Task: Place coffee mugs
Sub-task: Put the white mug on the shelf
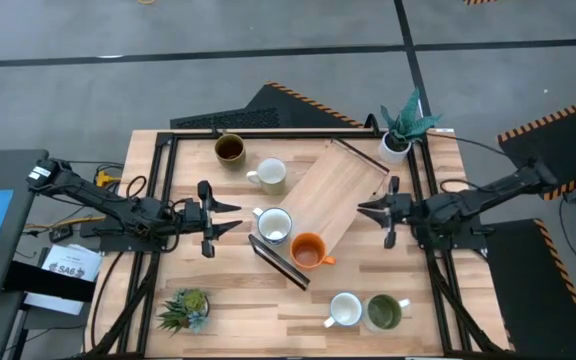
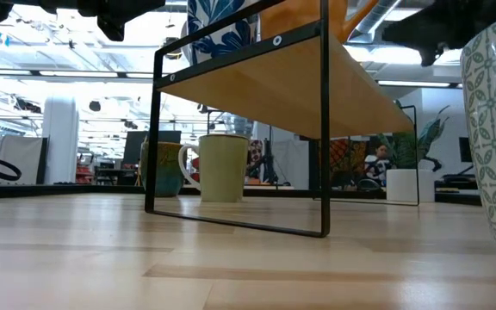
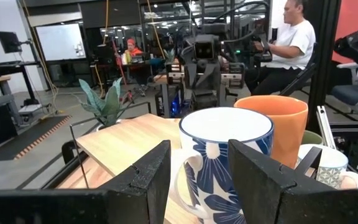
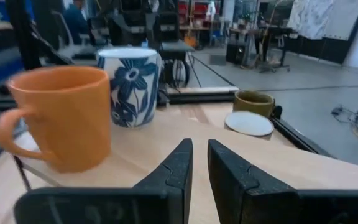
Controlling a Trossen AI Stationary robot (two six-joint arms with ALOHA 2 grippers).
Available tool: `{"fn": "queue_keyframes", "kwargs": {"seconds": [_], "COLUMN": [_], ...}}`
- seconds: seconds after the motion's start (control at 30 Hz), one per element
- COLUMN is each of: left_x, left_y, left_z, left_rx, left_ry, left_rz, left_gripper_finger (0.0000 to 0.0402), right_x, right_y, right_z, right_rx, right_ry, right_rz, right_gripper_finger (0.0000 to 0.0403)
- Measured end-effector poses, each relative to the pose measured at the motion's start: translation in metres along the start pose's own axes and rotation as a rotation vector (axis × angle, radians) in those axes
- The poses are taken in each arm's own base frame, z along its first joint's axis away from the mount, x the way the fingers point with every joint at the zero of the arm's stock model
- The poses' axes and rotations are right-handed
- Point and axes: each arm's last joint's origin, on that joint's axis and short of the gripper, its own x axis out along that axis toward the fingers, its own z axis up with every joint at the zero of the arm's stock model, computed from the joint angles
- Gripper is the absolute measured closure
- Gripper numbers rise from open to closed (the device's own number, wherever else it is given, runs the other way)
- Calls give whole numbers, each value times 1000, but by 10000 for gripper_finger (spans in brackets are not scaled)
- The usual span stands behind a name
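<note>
My left fingers [image 1: 236,220] stand open and empty beside the blue-flowered white mug [image 1: 274,226] on the wooden shelf [image 1: 340,192]. The orange mug [image 1: 310,250] sits just beside it. My right fingers [image 1: 364,210], nearly closed and holding nothing, hover over the shelf's far side above the bench [image 1: 268,310].

I get even, bright overhead light on the table [image 1: 288,310], with only soft, short shadows under the mugs. From the low camera the ceiling lamps behind blow out white and the near patterned mug [image 2: 493,138] is blurred. My right wrist feed is soft, the orange mug [image 4: 64,115] smeared
</note>
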Motion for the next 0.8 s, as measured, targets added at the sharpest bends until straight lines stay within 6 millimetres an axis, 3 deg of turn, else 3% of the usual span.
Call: {"fn": "queue_keyframes", "kwargs": {"seconds": [0.17, 0.53, 0.7, 0.8], "left_x": [0, 0, 0, 0], "left_y": [1, 1, 1, 1], "left_z": [0, 0, 0, 0], "left_rx": [1, -2, 9, 11], "left_ry": [2, 3, 3, 3], "left_rz": [20, 30, 30, 31], "left_gripper_finger": [255, 255, 255, 255], "right_x": [-6, 0, 0, -3], "right_y": [-3, 2, -1, 2], "right_z": [-1, -3, 25, 38], "right_rx": [52, 28, 49, 87], "right_ry": [-19, -2, -169, -166], "right_rz": [18, 63, 49, 71], "right_gripper_finger": [326, 326, 326, 326]}}
